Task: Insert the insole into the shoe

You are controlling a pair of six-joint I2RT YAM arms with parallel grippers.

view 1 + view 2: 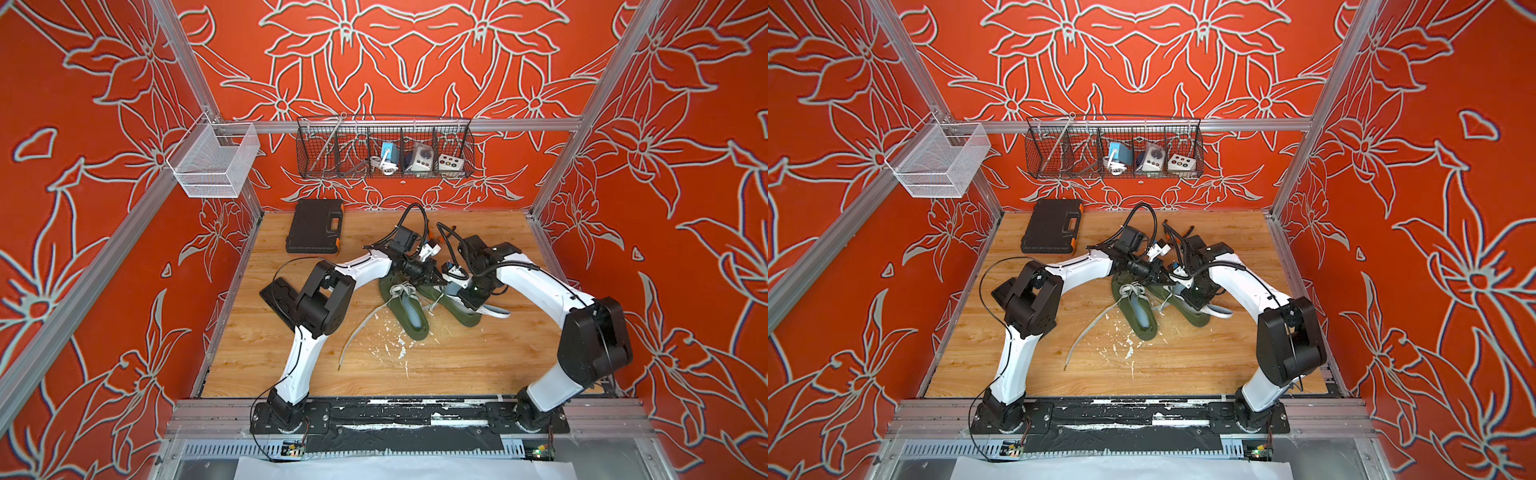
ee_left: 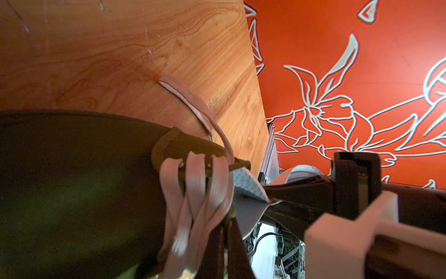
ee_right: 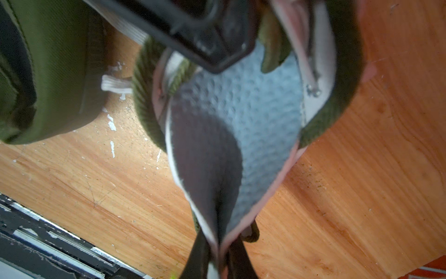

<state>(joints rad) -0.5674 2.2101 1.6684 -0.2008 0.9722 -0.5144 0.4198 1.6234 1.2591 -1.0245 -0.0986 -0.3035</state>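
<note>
The step in hand is judged to be the feeding-in. The grey-blue dotted foam insole (image 3: 241, 120) seems to be w/ its front part inside the opening of the olive-green fabric shoe (image 1: 465, 319). Its heel end is outside, above the collar, folded lengthwise into a V. This shoe lies on the wooden desk (image 1: 457, 370), just beside a second olive-green shoe (image 1: 409, 322), in which a pale-blue inner sole is visible.

The right tool (image 3: 218, 256) is clamped on the folded heel end of the insole; this pinch is shown clearly in the right wrist view. The left tool (image 1: 433, 276) is w/ its jaws together at the laced front of the shoe, near the flat pale laces (image 2: 195, 188). Whether tongue, edge or lace is pinched there cannot be told.

Progress is estimated as approx. half: toe part in, heel part not yet seated.

For the next move, the insole should be pushed fwd toward the toe and held narrow until the collar is passed. Then the heel end must be lowered behind the collar and released, so that it can lie flat on the shoe bottom. The opening should be held wide, otherwise the insole edge may be caught on the tongue.
</note>
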